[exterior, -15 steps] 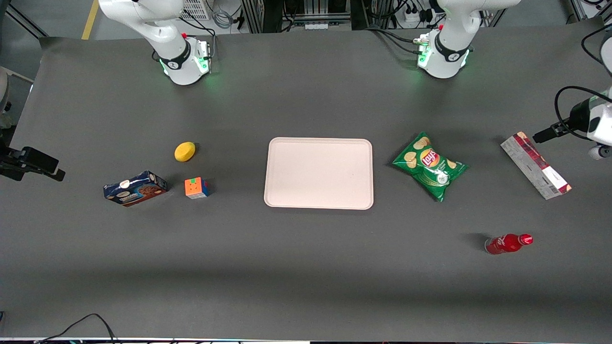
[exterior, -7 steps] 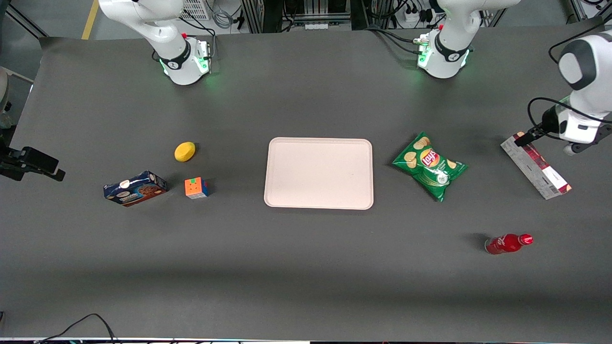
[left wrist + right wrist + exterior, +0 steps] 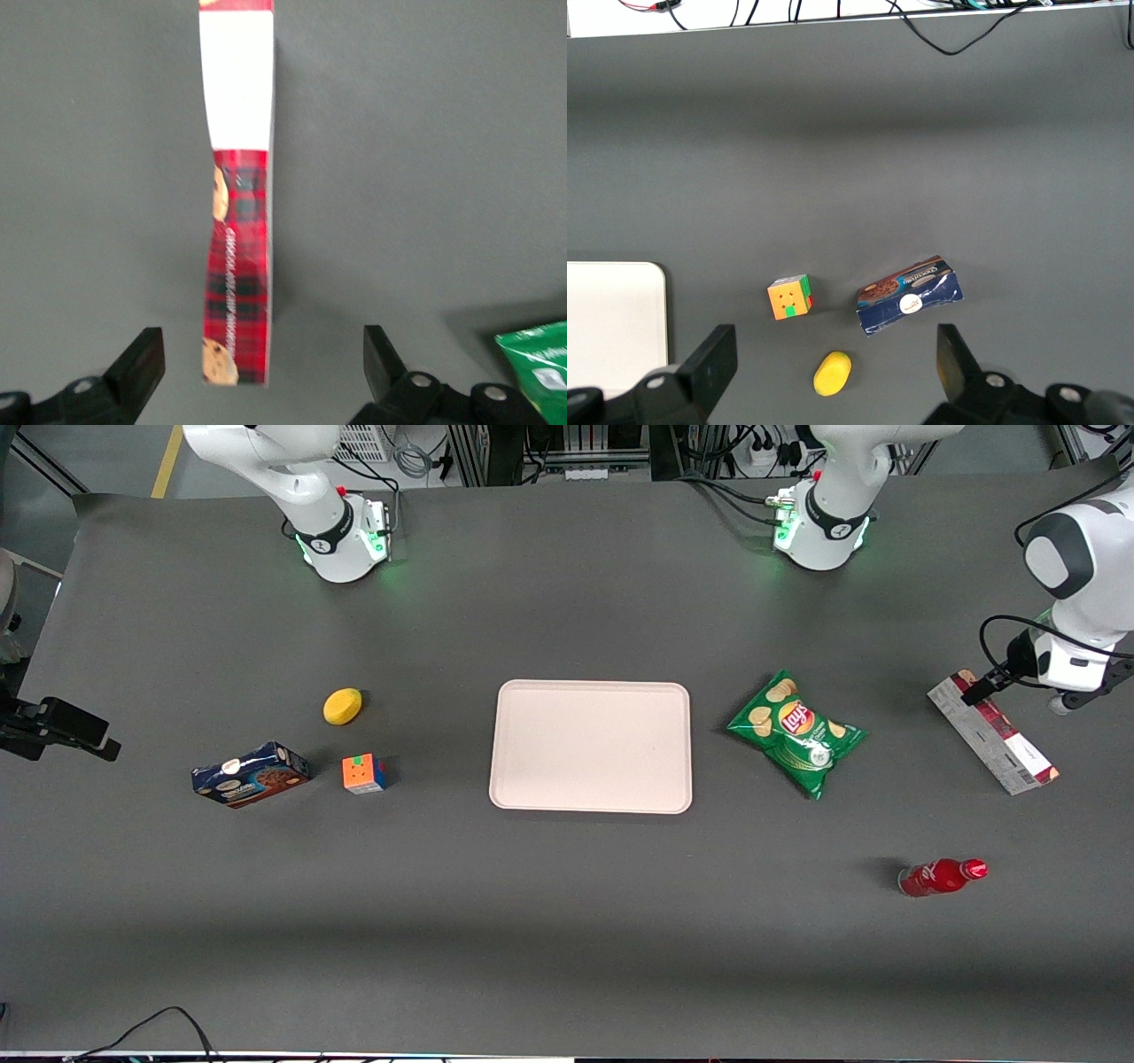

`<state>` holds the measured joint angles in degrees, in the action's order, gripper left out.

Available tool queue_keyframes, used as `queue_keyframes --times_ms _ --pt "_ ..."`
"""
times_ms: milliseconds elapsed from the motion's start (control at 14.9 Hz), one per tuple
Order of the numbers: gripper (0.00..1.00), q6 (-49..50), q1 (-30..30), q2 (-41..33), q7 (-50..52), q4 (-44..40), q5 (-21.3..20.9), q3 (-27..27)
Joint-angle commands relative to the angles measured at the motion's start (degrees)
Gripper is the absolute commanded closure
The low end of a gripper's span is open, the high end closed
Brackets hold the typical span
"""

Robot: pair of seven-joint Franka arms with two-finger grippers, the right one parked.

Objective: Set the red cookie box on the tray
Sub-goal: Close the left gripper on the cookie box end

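while the gripper (image 3: pixel 263 354) hangs wide open above the red cookie box (image 3: pixel 992 732), the approach step is in hand. next it should descend, clamp the box's narrow sides, then carry it to the tray (image 3: pixel 591 746).

The left arm reaches out low at the working arm's end of the surface, its tool (image 3: pixel 263 359) pointing down with fingers (image 3: pixel 142 359) spread wide.

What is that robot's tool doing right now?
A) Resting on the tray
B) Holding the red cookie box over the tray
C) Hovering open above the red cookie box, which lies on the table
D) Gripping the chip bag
C: the tool hangs open over the red cookie box, which lies flat on the table, apart from the tray.
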<state>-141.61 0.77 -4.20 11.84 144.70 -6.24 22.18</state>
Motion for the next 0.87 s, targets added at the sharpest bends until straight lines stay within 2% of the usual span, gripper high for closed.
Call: queue_keyframes --times_ms 0,269,605,807 --pt "0.00 -6.5 0.5 5.9 -4.7 -2.6 -0.8 1.2" --pt "0.00 -8.2 1.7 11.7 -9.0 -6.7 0.7 1.2" --pt "0.00 -9.7 2.0 17.6 -16.6 -9.4 9.3 1.2" --pt "0.00 -10.3 2.0 19.4 -16.8 -10.0 10.3 1.2"
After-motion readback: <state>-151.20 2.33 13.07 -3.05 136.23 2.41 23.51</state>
